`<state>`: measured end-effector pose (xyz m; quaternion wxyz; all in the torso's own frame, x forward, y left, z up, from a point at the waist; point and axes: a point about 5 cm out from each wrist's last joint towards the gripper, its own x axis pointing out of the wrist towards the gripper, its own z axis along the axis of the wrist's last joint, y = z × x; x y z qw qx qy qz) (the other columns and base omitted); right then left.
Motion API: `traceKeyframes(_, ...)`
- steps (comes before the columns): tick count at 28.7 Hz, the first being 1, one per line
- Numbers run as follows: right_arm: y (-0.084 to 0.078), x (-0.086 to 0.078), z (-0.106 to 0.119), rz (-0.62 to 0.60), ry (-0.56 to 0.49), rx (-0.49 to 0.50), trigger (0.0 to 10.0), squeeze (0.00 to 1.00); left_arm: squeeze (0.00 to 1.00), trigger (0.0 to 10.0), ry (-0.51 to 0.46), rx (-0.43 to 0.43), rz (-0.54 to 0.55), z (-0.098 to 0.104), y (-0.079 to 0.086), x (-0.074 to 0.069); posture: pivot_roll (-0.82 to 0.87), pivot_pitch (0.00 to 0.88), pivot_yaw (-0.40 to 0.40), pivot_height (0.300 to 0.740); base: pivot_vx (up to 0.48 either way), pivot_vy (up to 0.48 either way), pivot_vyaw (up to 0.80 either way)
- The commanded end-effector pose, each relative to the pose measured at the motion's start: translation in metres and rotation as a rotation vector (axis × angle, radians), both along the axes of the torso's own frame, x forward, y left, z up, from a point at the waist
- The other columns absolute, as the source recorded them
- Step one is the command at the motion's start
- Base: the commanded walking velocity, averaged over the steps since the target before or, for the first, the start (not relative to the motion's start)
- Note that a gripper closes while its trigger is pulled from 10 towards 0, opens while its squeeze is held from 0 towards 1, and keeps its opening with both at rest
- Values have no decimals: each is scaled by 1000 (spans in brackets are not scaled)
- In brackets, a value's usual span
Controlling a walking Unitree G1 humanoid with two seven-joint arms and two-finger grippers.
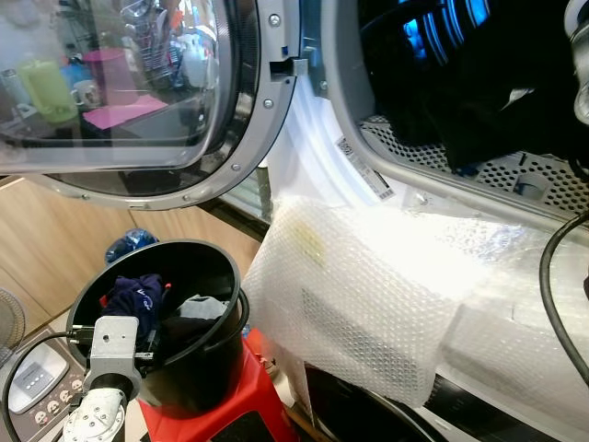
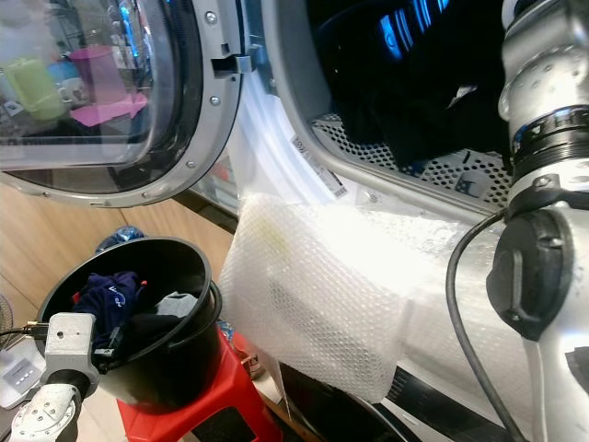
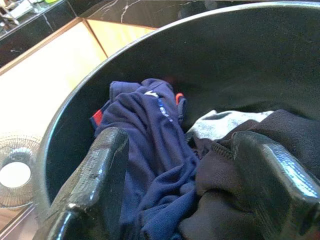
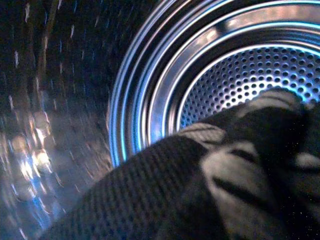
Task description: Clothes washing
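Laundry sits in two places right now: a dark garment (image 1: 460, 110) already lies in the perforated drum (image 1: 515, 170) of the washing machine, and more clothes wait in the black bucket (image 1: 216, 276) on the red stool (image 1: 253, 405) beside the open door (image 1: 138, 92). Your left gripper (image 3: 175, 175) hangs just over the bucket with its fingers spread wide and nothing between them, the navy garment (image 3: 150, 150) and a dark brown piece (image 3: 235, 170) right below. I judge the step in hand to be the right arm moving the dark garment in the drum, while the left gripper waits; for a later pick from the bucket, lower straight between the two fabrics, sink the fingers deep enough to bunch a fold of the navy cloth, and close fully before lifting, or it will likely slip free. Your right arm (image 2: 543, 184) reaches into the drum; its wrist view is crowded by striped knit cloth (image 4: 210, 175) close to the lens, and you cannot tell whether those fingers are open or closed on anything. Mind what stands between bucket and drum: bubble wrap (image 1: 368, 295) drapes over the machine's front below the opening, and a black cable (image 1: 552, 276) loops across it. Carry the load high enough to clear both, and keep away from the door's rim.
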<state>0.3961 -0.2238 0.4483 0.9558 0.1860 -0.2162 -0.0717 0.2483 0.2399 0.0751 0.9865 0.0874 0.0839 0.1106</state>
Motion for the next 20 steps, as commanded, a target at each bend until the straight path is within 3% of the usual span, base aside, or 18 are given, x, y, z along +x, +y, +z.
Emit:
traceKeyframes(1, 9, 1, 4, -2, 27, -47, 10000, 0, 0, 10000, 23, 15, 7, -5, 1, -2, -25, 39, 51, 740, 0, 0, 0)
traceKeyframes(2, 12, 5, -7, -64, 82, -97, 10000, 0, 0, 10000, 23, 13, 6, -5, 0, -2, -17, 37, 50, 740, 0, 0, 0)
traceKeyframes(7, 1, 6, -18, -247, 145, -263, 10000, 0, 0, 10000, 30, 13, -4, -7, -4, -4, -7, 35, 45, 740, 0, 0, 0)
traceKeyframes(10, -14, 5, -24, -271, 164, -206, 10000, 0, 0, 10000, 51, 11, -15, -11, -7, -5, 5, 35, 35, 740, 0, 0, 0)
traceKeyframes(13, -45, -5, -24, -374, 188, -193, 10000, 0, 0, 10000, 58, 13, -23, -12, -9, -8, 11, 45, 31, 740, 0, 0, 0)
traceKeyframes(20, -48, -6, -24, -383, 189, -180, 10000, 0, 0, 10000, 56, 16, -23, -12, -9, -8, 11, 45, 31, 740, 0, 0, 0)
